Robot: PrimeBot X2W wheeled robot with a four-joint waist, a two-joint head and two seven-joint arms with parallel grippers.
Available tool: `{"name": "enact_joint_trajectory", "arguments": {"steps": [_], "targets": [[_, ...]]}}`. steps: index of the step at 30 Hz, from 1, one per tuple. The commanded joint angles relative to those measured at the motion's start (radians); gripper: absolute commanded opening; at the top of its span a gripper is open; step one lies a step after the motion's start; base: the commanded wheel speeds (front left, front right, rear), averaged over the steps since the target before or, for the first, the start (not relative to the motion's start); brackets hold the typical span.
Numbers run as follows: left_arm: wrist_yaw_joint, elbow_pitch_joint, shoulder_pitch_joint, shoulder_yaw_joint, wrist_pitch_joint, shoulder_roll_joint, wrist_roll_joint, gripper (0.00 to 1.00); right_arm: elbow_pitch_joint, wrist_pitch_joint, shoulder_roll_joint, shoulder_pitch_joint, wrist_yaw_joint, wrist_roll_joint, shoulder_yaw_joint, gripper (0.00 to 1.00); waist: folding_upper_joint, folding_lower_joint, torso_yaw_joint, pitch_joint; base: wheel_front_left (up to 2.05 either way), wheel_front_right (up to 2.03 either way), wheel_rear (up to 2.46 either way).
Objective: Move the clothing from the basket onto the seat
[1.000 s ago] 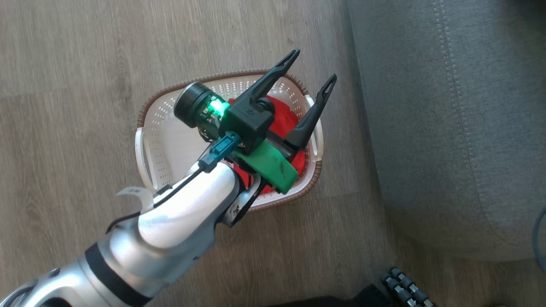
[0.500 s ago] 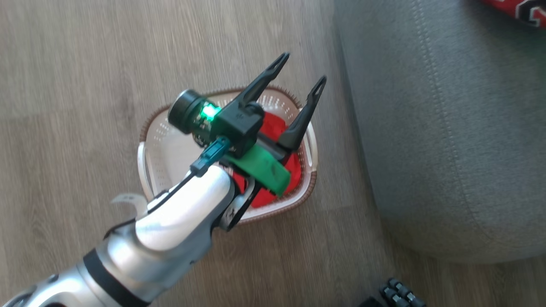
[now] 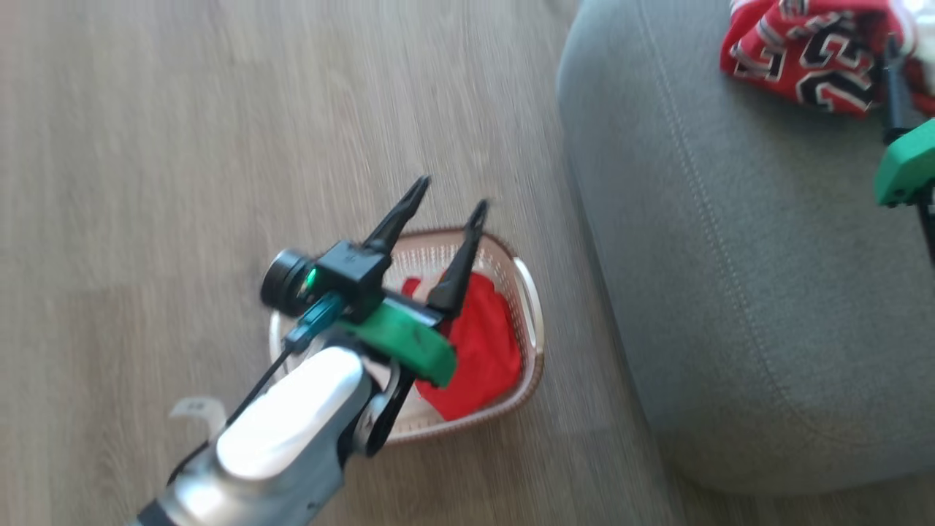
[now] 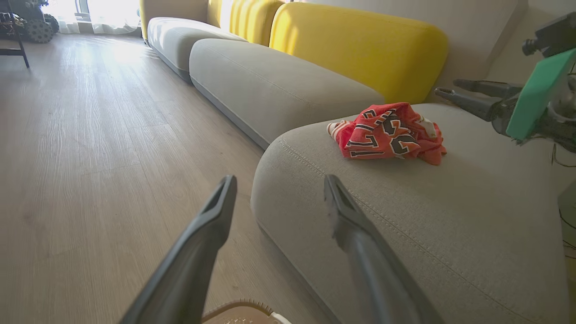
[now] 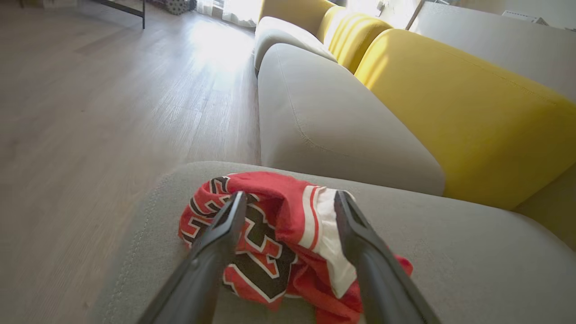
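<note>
The cream basket (image 3: 532, 315) stands on the floor beside the grey seat (image 3: 730, 256). Plain red shorts (image 3: 486, 351) lie in its right half. My left gripper (image 3: 451, 196) hovers open above the basket, its fingers pointing past the far rim, nothing between them. The left gripper (image 4: 280, 180) looks toward the seat, with the basket rim (image 4: 238, 308) just below. The red jersey (image 5: 270, 234) lies crumpled on the seat (image 5: 472, 261). My right gripper (image 5: 290, 195) is open just above it, fingers spread to either side, not gripping the cloth. The jersey (image 3: 803, 51) sits at the seat's far right.
Wooden floor (image 3: 182, 146) surrounds the basket. More grey cushions (image 4: 270, 85) and yellow backrests (image 4: 360, 49) run along the sofa behind the seat. A dark table leg (image 4: 20, 49) and a wheeled object (image 4: 38, 29) stand far off by the window.
The head view has swung toward the seat, bringing the jersey and my right gripper into sight. My left gripper stays open above the basket.
</note>
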Motion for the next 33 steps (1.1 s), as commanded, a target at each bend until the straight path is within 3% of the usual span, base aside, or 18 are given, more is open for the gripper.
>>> {"name": "enact_joint_trajectory", "arguments": {"steps": [1, 9, 22, 33], "targets": [[0.010, -0.022, 0.012, 0.047, -0.014, 0.029, -0.010, 1.00, -0.047, -0.009, -0.019, 0.005, 0.000, 0.022, 0.032, 1.00, 0.0000, -0.0001, 0.018, -0.068, 0.00, 0.00, 0.00], [0.052, -0.018, 0.145, 0.116, -0.045, 0.078, -0.059, 1.00, -0.105, -0.004, 0.042, 0.073, 0.000, 0.127, 0.098, 1.00, 0.0000, -0.0001, 0.059, -0.200, 0.00, 0.00, 0.00], [0.120, -0.050, 0.407, 0.276, -0.059, 0.168, -0.063, 1.00, -0.322, 0.003, 0.255, 0.366, 0.000, 0.128, 0.061, 1.00, 0.0000, -0.0001, 0.143, -0.335, 0.00, 0.00, 0.00], [0.136, -0.095, 0.578, 0.390, -0.059, 0.188, -0.038, 1.00, -0.534, 0.047, 0.312, 0.586, 0.000, 0.104, 0.057, 1.00, 0.0000, -0.0001, 0.165, -0.363, 0.00, 0.00, 0.00]]}}
